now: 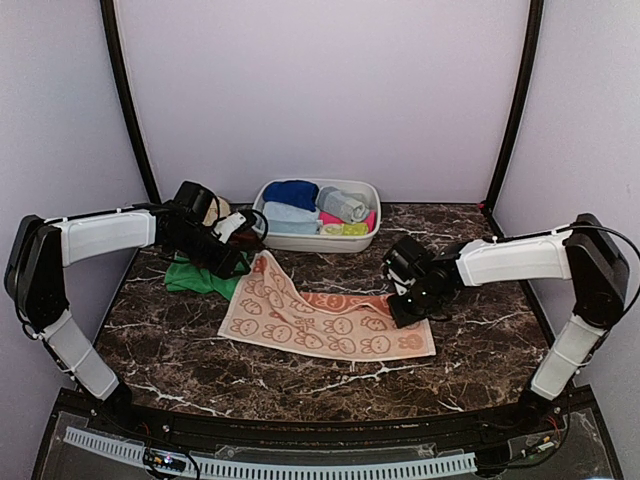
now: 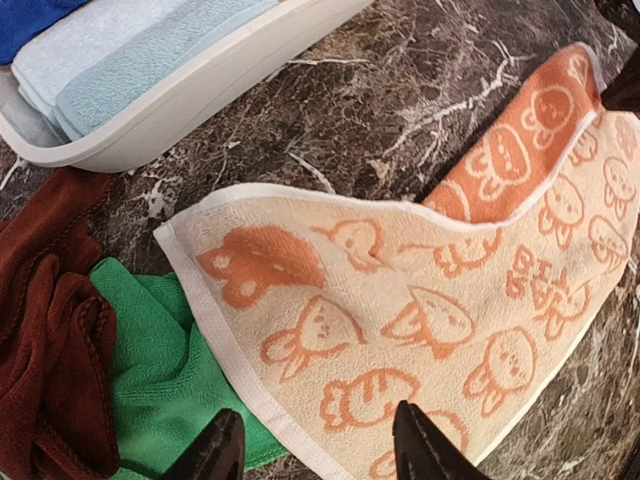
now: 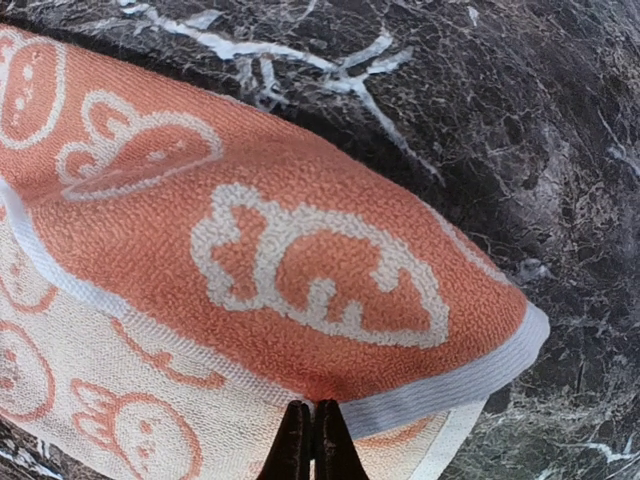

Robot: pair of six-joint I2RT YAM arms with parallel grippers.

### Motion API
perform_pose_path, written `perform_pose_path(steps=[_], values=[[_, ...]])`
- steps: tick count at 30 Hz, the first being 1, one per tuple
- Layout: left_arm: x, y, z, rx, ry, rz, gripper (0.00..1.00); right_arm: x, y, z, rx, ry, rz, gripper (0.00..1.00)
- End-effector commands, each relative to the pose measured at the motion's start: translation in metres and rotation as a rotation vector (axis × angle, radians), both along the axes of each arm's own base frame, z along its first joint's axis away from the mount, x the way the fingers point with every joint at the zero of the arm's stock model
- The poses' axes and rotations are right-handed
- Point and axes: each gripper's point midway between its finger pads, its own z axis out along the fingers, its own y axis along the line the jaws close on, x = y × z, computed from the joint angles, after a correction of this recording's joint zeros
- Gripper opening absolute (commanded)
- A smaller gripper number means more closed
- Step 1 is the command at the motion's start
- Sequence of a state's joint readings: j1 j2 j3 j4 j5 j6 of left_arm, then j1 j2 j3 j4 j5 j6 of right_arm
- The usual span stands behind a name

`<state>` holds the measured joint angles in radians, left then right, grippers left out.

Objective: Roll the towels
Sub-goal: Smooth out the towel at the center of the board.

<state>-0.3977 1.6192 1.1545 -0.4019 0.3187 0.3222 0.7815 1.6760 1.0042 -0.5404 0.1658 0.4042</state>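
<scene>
The cream cloth towel w/ orange animal prints [image 1: 330, 320] lies flat & spread out in the middle of the dark marble table [image 1: 480, 360], not rolled yet. Its far right corner is flipped over & shows the darker side. That's prob. cos the right gripper [image 3: 312, 438] has its two fingers pressed tight on the white hem there & looks to be nipping it, a good spot to start a roll. The left gripper [image 2: 315, 455] hangs over the towel's other end w/ fingers spread, holding nothing, maybe ready to help. The bright green towel [image 2: 160, 370] sits partly under that end. The rust-brown towel [image 2: 50, 330] is bunched up touching the green one. Both look unrolled. Behind is the white oval plastic basin [image 1: 372, 236] w/ folded cloths inside.
</scene>
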Motion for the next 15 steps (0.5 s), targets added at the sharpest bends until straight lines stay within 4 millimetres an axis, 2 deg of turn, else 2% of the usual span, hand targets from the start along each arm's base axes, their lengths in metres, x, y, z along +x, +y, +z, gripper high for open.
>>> perform_pose_path(steps=[1,4,11,13,15], values=[[-0.019,0.004,-0.011,0.091,-0.02,-0.18,0.53,0.012,-0.004,0.019,0.008,-0.041,-0.014,0.0],[-0.009,0.002,-0.008,0.126,-0.072,-0.226,0.52,0.016,-0.007,0.023,0.009,-0.049,-0.023,0.0],[0.051,-0.013,0.004,0.158,-0.175,-0.228,0.51,0.019,-0.015,0.031,0.008,-0.065,-0.048,0.0],[0.057,-0.02,-0.002,0.152,-0.174,-0.281,0.52,0.02,-0.018,0.033,0.009,-0.068,-0.053,0.0],[0.053,-0.028,-0.006,0.156,-0.208,-0.402,0.53,0.019,-0.02,0.033,0.003,-0.063,-0.057,0.0]])
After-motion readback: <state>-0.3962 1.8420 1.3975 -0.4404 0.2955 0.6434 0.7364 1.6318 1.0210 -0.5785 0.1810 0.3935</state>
